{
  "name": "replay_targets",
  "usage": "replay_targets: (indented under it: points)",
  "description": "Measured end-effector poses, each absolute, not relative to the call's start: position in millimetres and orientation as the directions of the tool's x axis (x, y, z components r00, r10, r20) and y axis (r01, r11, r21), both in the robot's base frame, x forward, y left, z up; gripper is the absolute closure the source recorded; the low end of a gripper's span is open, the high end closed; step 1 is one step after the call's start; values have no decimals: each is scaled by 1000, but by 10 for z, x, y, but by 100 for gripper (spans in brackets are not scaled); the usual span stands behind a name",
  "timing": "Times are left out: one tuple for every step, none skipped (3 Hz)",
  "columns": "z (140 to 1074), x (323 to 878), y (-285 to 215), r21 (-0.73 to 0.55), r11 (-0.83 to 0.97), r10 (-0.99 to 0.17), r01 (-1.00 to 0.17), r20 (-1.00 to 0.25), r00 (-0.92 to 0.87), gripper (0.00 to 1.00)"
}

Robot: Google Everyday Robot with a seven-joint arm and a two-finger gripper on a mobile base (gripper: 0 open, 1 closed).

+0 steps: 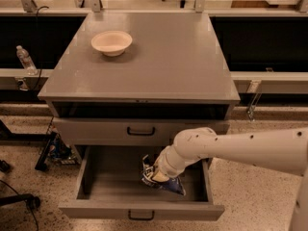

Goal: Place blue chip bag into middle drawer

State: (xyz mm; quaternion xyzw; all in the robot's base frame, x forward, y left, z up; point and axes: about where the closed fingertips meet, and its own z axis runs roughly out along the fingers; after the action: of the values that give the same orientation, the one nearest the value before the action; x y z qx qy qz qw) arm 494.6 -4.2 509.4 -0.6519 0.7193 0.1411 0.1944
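The middle drawer (96, 210) of the grey cabinet is pulled out and open. The blue chip bag (168, 185) is inside it, right of the middle. It is tilted, with its lower end above the drawer floor and its upper end raised. My gripper (153, 171) reaches down into the drawer from the right on the white arm (226, 148). It is shut on the upper left part of the bag. The wrist hides part of the bag.
A cream bowl (111, 42) sits on the cabinet top at the back left. The closed drawer front (141, 130) above has a dark handle. A water bottle (24, 59) stands on the ledge at far left. Dark base legs (19, 198) lie on the floor at left.
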Motion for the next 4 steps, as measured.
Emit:
replay_targets:
  points:
    - [4725, 5033, -10, -25, 119, -876, -993, -473, -93, 100]
    - [4533, 5083, 6, -11, 125, -875, -992, -473, -105, 100]
    - [4337, 5163, 11, -9, 139, -883, -990, -454, -120, 100]
    - [4228, 5217, 11, -7, 158, -890, -987, -435, -139, 100]
